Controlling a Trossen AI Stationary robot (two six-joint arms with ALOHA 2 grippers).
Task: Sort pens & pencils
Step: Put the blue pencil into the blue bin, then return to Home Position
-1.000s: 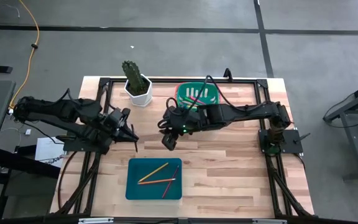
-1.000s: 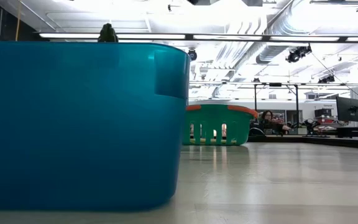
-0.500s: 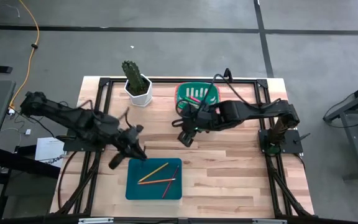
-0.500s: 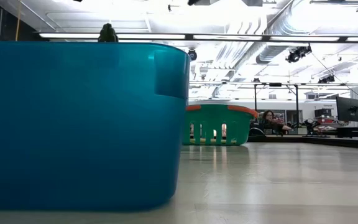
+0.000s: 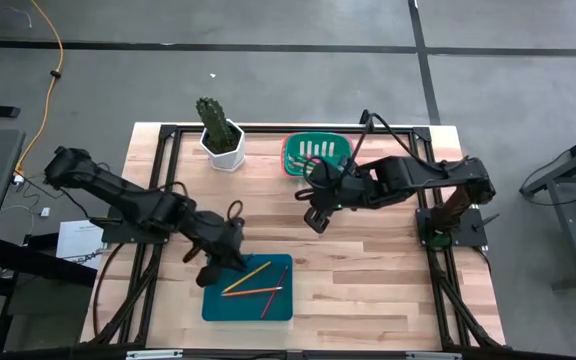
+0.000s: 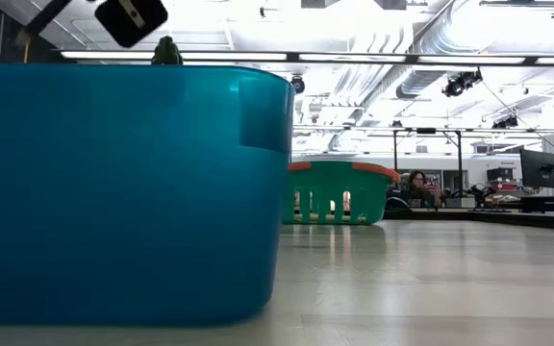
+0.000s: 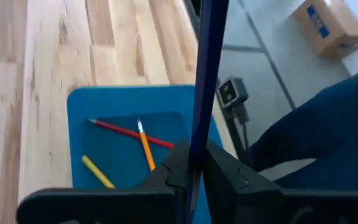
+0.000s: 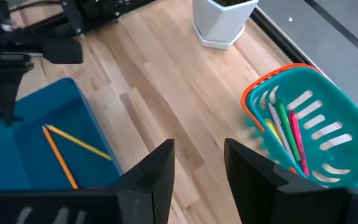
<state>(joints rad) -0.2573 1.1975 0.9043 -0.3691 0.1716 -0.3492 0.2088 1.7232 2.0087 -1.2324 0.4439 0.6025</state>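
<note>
My left gripper (image 5: 211,272) hangs over the far-left corner of the blue tray (image 5: 214,305), shut on a thin dark blue pencil (image 7: 207,74). Yellow, orange and red pencils (image 5: 253,283) lie flat on the tray floor (image 7: 120,155). My right gripper (image 5: 315,218) is open and empty over the bare table, near the green basket (image 5: 290,150). Pink and green pens (image 8: 286,129) lie in that basket. In the low view only a part of the left gripper (image 6: 131,17) shows above the tray wall (image 6: 113,192). My left gripper (image 7: 191,165) pinches the dark blue pencil between its two fingers, low on the stick (image 7: 195,144). The long part of the pencil sticks up from the fingertips, back toward the wrist camera. The pencil is lifted clear above the tray.
A cactus in a white pot (image 5: 220,135) stands at the far edge, left of the basket. Bare wooden table (image 5: 368,270) lies right of the tray and between tray and basket. A black frame (image 5: 168,135) runs round the table edges.
My left gripper has swung from the table's left middle toward the near edge and rightward, and now stands over the blue tray's far-left corner. My right gripper has drawn back toward the table's right, closer to the green basket.
</note>
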